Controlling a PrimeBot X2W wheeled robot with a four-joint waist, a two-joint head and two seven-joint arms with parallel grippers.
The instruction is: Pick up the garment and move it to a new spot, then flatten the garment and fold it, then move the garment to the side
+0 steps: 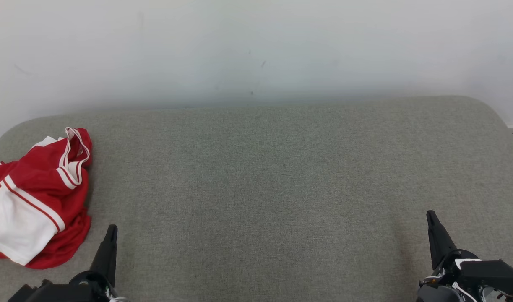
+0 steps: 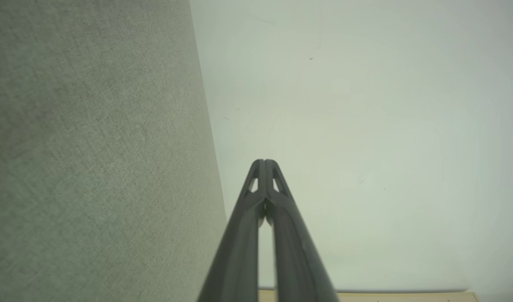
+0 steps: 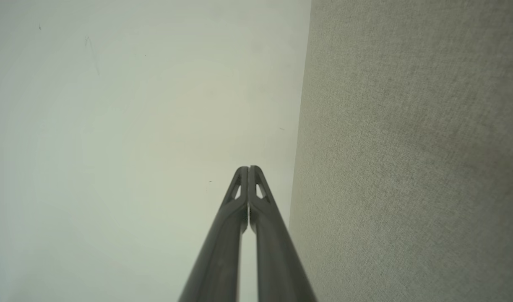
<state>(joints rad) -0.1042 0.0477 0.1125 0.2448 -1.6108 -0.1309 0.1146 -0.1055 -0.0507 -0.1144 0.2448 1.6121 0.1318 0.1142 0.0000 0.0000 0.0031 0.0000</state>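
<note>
A crumpled red-and-white garment (image 1: 38, 197) lies at the left edge of the frame on the grey counter (image 1: 260, 188), near the left end effector (image 1: 112, 230) at lower left. The right end effector (image 1: 430, 216) sits at lower right, well apart. Both have fingers pressed together, empty, pointing toward the white wall (image 1: 256, 50).

Light soft, even and diffuse; no glare. Head view sharp on the grey worktop (image 1: 256, 188). Wall (image 1: 256, 42) washed pale, hazy where it meets the cloth. Thin shadow along the right edge of the garment (image 1: 38, 197). Wrist views greenish, dimmer in the corners. Left hand (image 2: 264, 161) and right hand (image 3: 248, 167) blur toward the bottom edge. Worktop edge bows slightly.
</note>
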